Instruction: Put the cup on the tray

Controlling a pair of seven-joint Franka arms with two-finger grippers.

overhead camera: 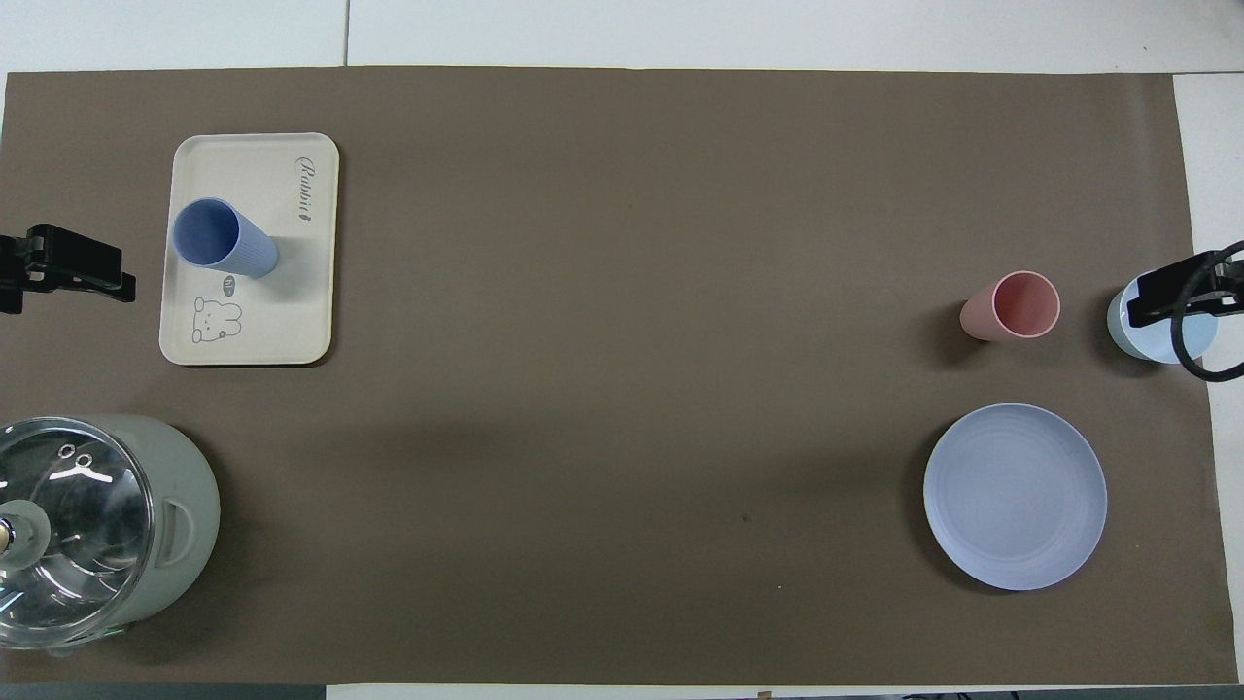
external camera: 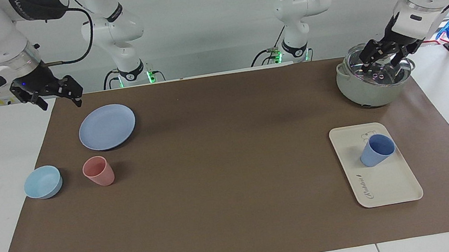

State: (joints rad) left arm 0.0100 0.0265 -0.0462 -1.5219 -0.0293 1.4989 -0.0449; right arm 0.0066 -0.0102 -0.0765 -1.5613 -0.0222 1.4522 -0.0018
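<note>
The periwinkle-blue cup (external camera: 375, 153) (overhead camera: 228, 241) stands upright on the cream tray (external camera: 391, 184) (overhead camera: 296, 311), beside the rabbit drawing, at the left arm's end of the table. No gripper touches it. My left gripper (external camera: 384, 57) (overhead camera: 68, 272) hangs open and holds nothing, up in the air near the tray. At the right arm's end, my right gripper (external camera: 61, 103) (overhead camera: 1181, 297) is raised over the mat's edge, open, with nothing between its fingers.
A grey-green pot (external camera: 370, 88) (overhead camera: 185, 506) with a glass lid sits nearer the robots than the tray. At the right arm's end lie a round blue plate (external camera: 107, 127) (overhead camera: 1015, 496), a pink tumbler (external camera: 99, 172) (overhead camera: 1011, 306) and a light-blue bowl (external camera: 42, 182) (overhead camera: 1157, 340).
</note>
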